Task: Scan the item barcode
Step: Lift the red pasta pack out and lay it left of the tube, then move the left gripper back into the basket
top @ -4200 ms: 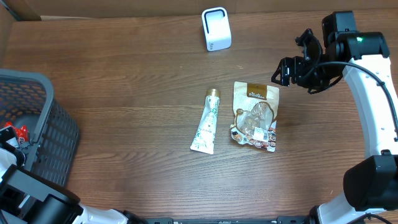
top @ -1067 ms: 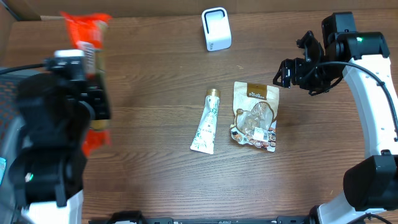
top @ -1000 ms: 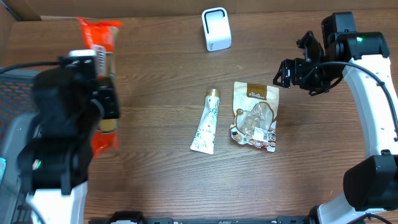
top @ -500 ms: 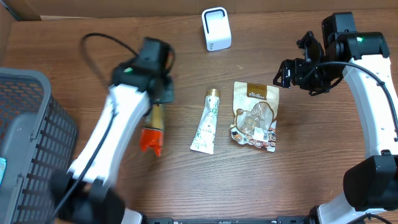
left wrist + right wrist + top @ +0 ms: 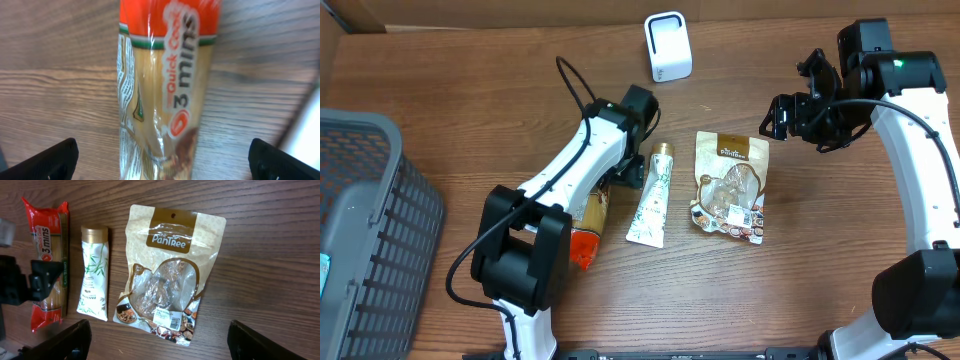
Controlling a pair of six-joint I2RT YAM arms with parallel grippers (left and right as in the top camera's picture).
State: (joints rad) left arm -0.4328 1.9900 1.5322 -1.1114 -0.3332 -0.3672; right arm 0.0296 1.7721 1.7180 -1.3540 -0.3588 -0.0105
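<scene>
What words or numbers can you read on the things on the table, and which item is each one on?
"Quick Cook": on the pasta packet.
"3 mins": on the same packet, below that.
"The PanTree": on the brown snack pouch.
Fine print on the packet's side: too blurred to read.
White sticker on the pouch: too small to read.
Lettering on the tube: too small to read.
</scene>
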